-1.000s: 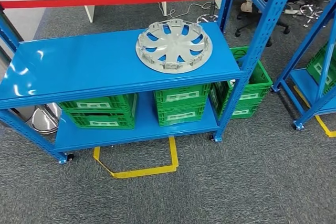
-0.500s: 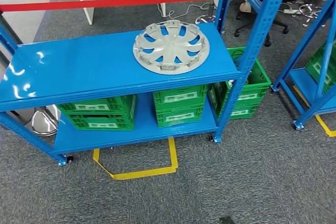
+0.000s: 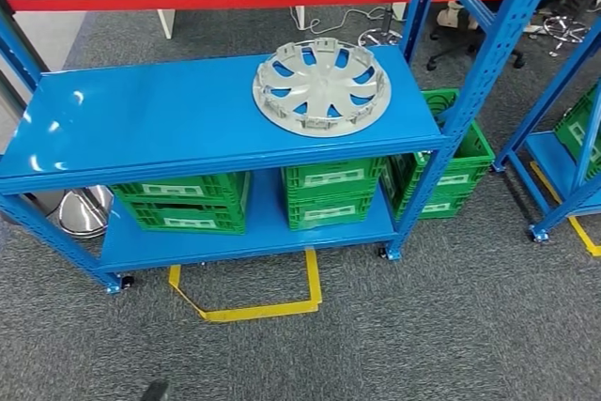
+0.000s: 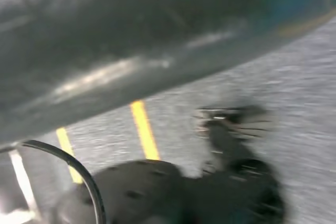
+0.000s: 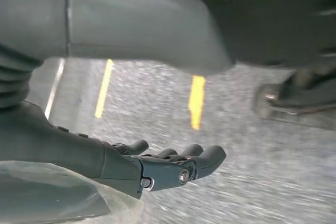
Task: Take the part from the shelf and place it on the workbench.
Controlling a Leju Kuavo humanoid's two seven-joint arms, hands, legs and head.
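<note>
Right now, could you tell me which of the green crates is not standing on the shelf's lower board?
The green crate standing on the carpet beyond the shelf's right upright. The other crates, left and middle, stand on the lower board.

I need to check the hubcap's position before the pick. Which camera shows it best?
The head view: the silver hubcap lies flat and whole on the blue shelf, toward its right end. Both wrist views look down at grey carpet and yellow floor lines instead, blurred, with no hubcap.

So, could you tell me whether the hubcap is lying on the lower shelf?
No, the hubcap lies flat on the top shelf.
</note>
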